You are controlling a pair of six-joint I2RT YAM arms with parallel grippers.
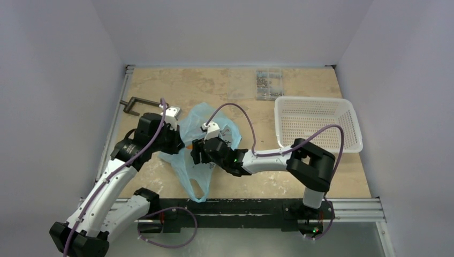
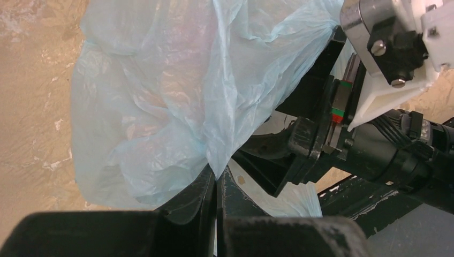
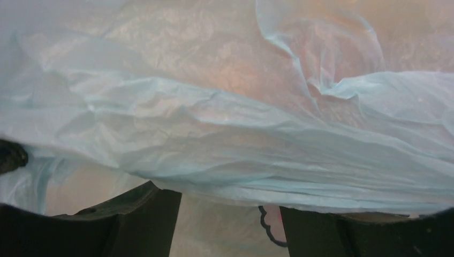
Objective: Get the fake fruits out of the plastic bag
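Observation:
The light-blue plastic bag (image 1: 195, 134) lies crumpled at the table's middle, one loop handle trailing toward the near edge. My left gripper (image 1: 178, 143) is at the bag's left edge. In the left wrist view it (image 2: 217, 179) is shut on a fold of the bag film (image 2: 160, 96). My right gripper (image 1: 198, 152) is at the bag's near side. In the right wrist view it (image 3: 230, 206) is open, with the film (image 3: 225, 134) draped across its fingertips (image 3: 152, 206). A dark and pink printed mark (image 3: 270, 227) shows between them. A bit of orange fake fruit shows between the grippers; elsewhere only warm tints through the film.
A white mesh basket (image 1: 317, 124) stands at the right. A clear box of small parts (image 1: 267, 83) sits at the back. A dark clamp (image 1: 136, 105) lies at the left. The right gripper's body (image 2: 385, 64) is close beside the left fingers.

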